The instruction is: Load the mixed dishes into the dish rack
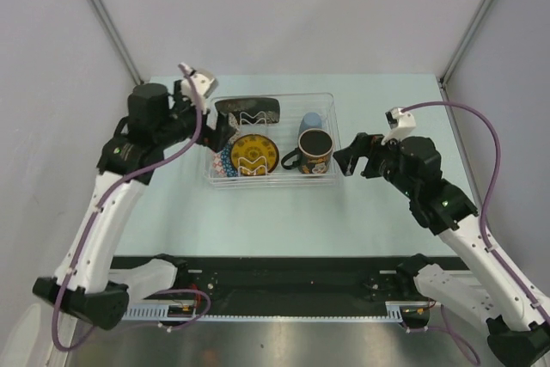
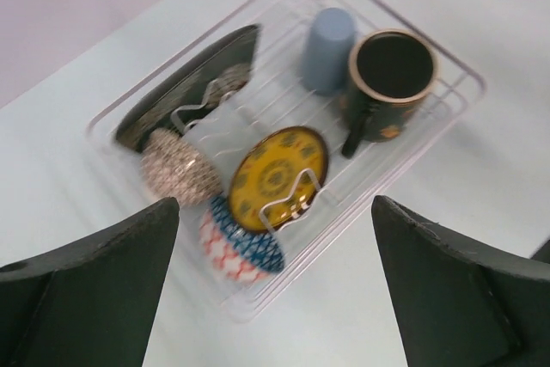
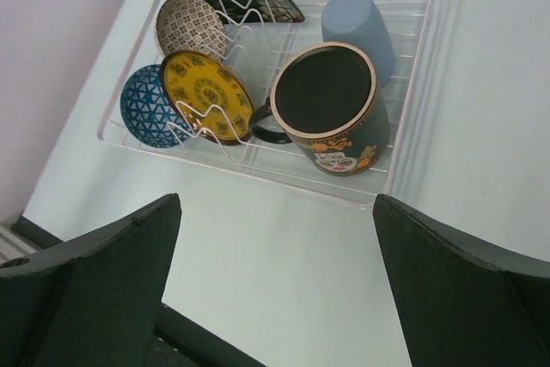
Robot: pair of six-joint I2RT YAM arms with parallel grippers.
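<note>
The clear dish rack (image 1: 275,183) stands mid-table and holds all the dishes. In it a round yellow-centred dark plate (image 1: 254,154) stands on edge in the wire ribs. A blue-patterned bowl (image 1: 225,161) lies at its left. A dark mug (image 1: 315,152) with orange decoration stands at the right, with a light-blue cup (image 1: 311,120) behind it. My left gripper (image 1: 215,133) is open and empty over the rack's left end. My right gripper (image 1: 351,161) is open and empty just right of the rack. The left wrist view shows the rack (image 2: 468,83), plate (image 2: 277,178) and bowl (image 2: 241,251).
A long dark patterned plate (image 1: 247,109) leans along the rack's back wall, and a brown-patterned bowl (image 2: 179,169) sits beside it. The right wrist view shows the mug (image 3: 331,105) and the rack's near wall (image 3: 301,180). Grey walls enclose the table on three sides.
</note>
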